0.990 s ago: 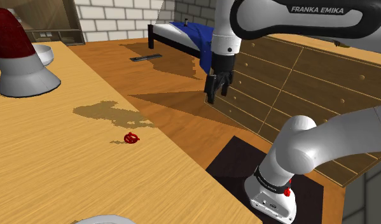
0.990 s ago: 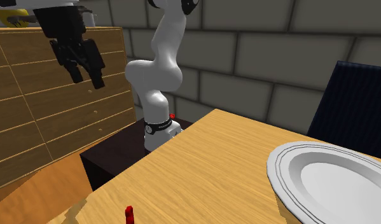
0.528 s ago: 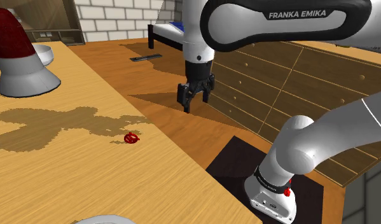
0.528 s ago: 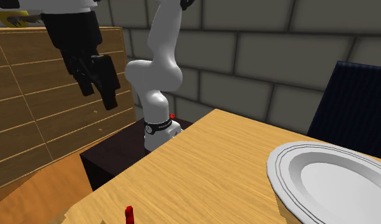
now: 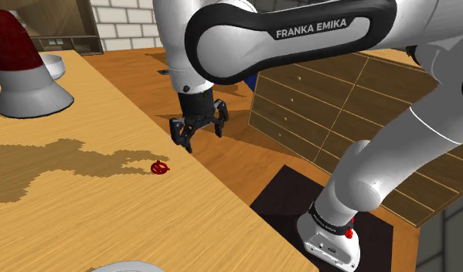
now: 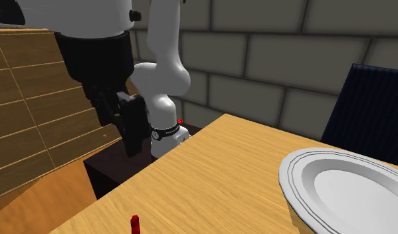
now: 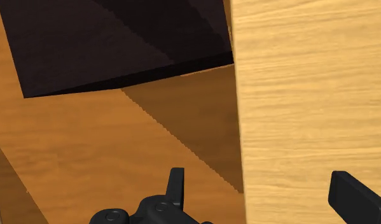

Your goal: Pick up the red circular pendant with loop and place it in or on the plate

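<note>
The small red circular pendant (image 5: pixel 160 167) lies on the light wooden table (image 5: pixel 75 201), near the table's edge; in the second exterior view the pendant (image 6: pixel 133 225) stands out red at the lower edge. The white plate (image 6: pixel 343 189) rests on the table at the second exterior view's right, and its rim (image 5: pixel 125 267) peeks in at the shoulder view's bottom edge. My black gripper (image 5: pixel 202 137) hangs open above the table's edge, a little up and to the right of the pendant in the shoulder view, holding nothing. In the wrist view the fingers (image 7: pixel 176 186) stand wide apart over that edge.
A grey-based, dark red object (image 5: pixel 21 73) stands on the table at the shoulder view's top left. A wooden dresser (image 5: pixel 338 100) lines the far side beyond the floor gap. The dark stand (image 6: pixel 114 166) carries the arm's base. A dark blue object (image 6: pixel 370 110) rises behind the plate.
The arm has swung toward the shoulder view's left and lower, bringing the gripper from over the floor to the table's edge. Its shadow has spread across the table. The pendant has not moved.
</note>
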`<state>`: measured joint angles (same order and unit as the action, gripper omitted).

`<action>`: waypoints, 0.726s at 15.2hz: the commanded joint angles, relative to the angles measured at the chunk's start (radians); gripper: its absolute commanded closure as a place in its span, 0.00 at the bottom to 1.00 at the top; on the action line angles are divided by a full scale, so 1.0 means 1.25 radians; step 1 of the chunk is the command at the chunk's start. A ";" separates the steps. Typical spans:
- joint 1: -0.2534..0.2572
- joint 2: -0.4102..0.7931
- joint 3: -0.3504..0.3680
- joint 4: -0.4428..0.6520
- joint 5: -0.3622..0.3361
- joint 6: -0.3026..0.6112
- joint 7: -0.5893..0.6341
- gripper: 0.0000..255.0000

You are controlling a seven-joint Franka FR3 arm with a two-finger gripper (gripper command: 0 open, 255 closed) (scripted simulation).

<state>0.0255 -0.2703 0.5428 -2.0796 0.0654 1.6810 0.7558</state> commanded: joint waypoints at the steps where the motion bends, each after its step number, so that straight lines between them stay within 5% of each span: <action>1: -0.003 0.073 0.042 0.060 -0.039 -0.005 0.081 0.00; 5: 0.017 0.250 0.107 0.200 -0.150 -0.035 0.244 0.00; 9: 0.094 0.443 0.121 0.374 -0.275 -0.103 0.389 0.00; 11: 0.105 0.458 0.115 0.380 -0.284 -0.100 0.400 0.00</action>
<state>0.1471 0.2835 0.6887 -1.6137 -0.2769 1.5545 1.2399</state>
